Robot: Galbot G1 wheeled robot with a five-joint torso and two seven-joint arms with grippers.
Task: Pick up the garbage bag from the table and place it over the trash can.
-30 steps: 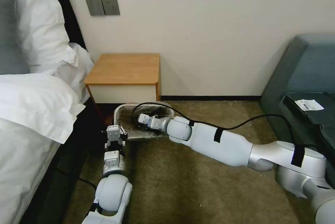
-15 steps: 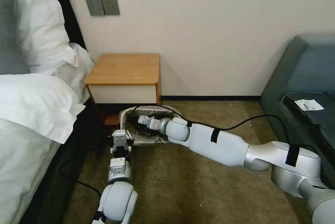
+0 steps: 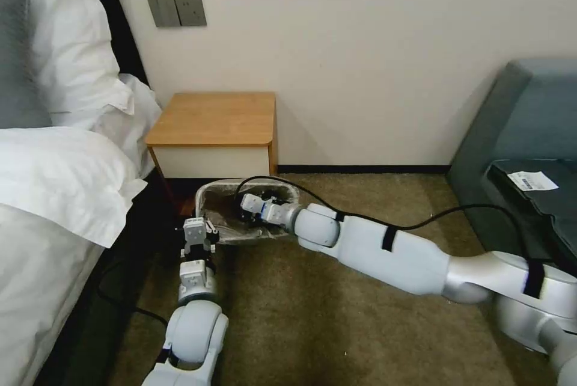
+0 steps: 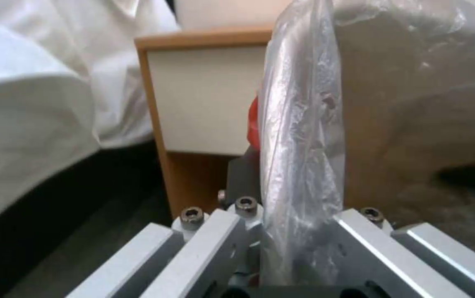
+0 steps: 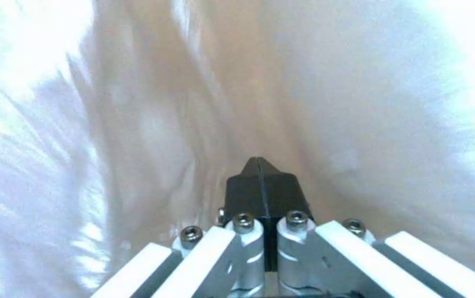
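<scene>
Both arms reach low to the trash can [image 3: 223, 235] on the carpet in front of the table [image 3: 214, 118].

The left arm stretches straight forward, its left gripper [image 4: 281, 231] at the can's near-left corner, clamped on a fold of the garbage bag [image 4: 298, 136] where it drapes over the rim. The right arm extends long and low across the floor from the right, elbow nearly straight; the right gripper [image 5: 260, 174] sits inside the bag-lined can, black fingertips pressed together with nothing between them.

Trash can [image 3: 211, 202] seemingly on carpet [image 3: 336, 326]
</scene>
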